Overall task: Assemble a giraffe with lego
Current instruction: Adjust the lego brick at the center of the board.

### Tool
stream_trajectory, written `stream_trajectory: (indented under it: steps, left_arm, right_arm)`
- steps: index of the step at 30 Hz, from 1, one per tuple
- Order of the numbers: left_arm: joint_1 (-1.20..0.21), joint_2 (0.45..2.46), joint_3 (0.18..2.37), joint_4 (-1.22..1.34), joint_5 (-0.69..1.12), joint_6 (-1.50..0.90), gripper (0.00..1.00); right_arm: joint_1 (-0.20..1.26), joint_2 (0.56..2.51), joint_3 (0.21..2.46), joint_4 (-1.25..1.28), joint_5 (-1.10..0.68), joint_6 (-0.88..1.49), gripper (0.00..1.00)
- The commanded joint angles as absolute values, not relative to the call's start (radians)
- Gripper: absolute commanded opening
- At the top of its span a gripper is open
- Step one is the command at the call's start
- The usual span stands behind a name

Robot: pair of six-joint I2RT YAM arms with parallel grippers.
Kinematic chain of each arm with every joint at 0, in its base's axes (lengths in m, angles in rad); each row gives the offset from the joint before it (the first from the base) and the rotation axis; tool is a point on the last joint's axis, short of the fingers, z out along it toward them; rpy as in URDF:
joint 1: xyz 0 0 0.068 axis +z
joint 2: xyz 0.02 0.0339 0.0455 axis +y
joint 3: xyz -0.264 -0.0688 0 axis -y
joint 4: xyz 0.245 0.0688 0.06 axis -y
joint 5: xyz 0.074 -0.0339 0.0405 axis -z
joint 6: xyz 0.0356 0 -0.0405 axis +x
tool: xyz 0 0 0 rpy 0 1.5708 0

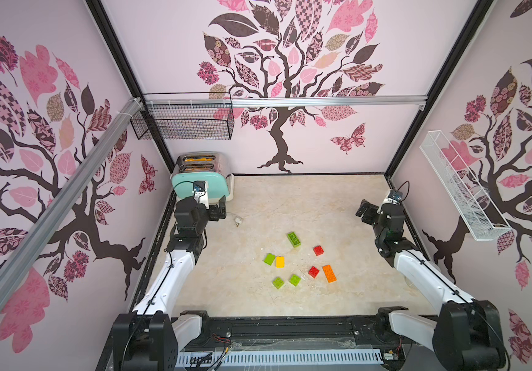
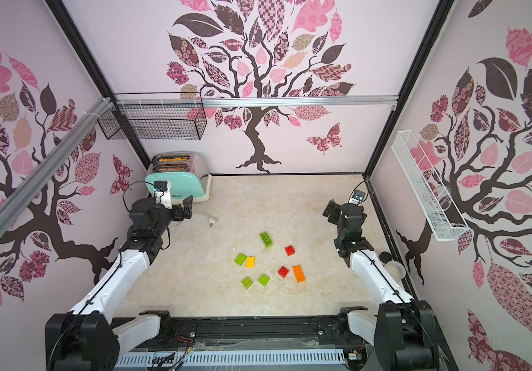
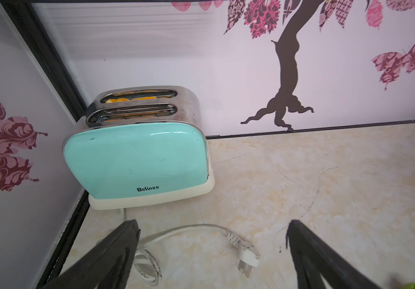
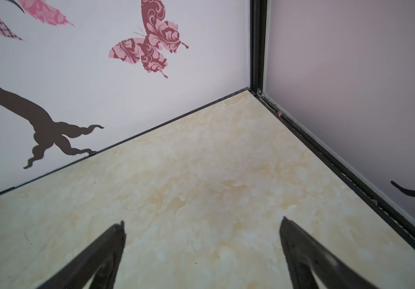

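Observation:
The lego lies loose and apart on the marble table, mid-front in both top views: a long green brick (image 1: 294,239), two red bricks (image 1: 318,250) (image 1: 313,271), a long orange brick (image 1: 329,273), a yellow brick (image 1: 279,261) touching a green one (image 1: 269,259), and two more green bricks (image 1: 278,282) (image 1: 295,279). The giraffe is out of view. My left gripper (image 1: 221,208) (image 3: 212,225) hangs open near the toaster, far from the bricks, with nothing in it. My right gripper (image 1: 363,210) (image 4: 202,221) is open over bare table at the right, with nothing in it.
A mint toaster (image 1: 200,180) stands in the back left corner, its white cord and plug (image 3: 246,252) lying on the table under my left gripper. A black wire basket (image 1: 184,119) and a white basket (image 1: 460,189) hang on the walls. A small bowl (image 2: 394,268) sits by the right wall.

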State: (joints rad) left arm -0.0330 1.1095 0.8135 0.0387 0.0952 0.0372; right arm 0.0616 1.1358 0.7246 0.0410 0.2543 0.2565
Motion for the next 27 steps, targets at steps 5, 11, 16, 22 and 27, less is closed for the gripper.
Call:
stream_trajectory:
  steps: [5, 11, 16, 22, 27]
  left_arm:
    - [-0.057, 0.991, 0.88, -0.39, 0.263, -0.016, 0.98]
    - [0.014, 0.982, 0.78, -0.33, 0.387, -0.015, 0.98]
    - [0.014, 1.005, 0.74, -0.287, 0.385, 0.025, 0.98]
    - [-0.011, 1.012, 0.715, -0.263, 0.405, 0.032, 0.98]
    - [-0.024, 1.013, 0.724, -0.27, 0.395, 0.048, 0.98]
  right_arm:
    - [0.067, 1.096, 0.879, -0.528, -0.007, 0.398, 1.0]
    - [0.078, 1.076, 0.857, -0.547, -0.247, 0.406, 0.99]
    - [0.203, 1.127, 0.867, -0.553, -0.224, 0.391, 0.99]
    - [0.402, 1.282, 0.942, -0.519, -0.171, 0.382, 0.98]
    - [0.503, 1.517, 1.145, -0.601, -0.144, 0.278, 0.92]
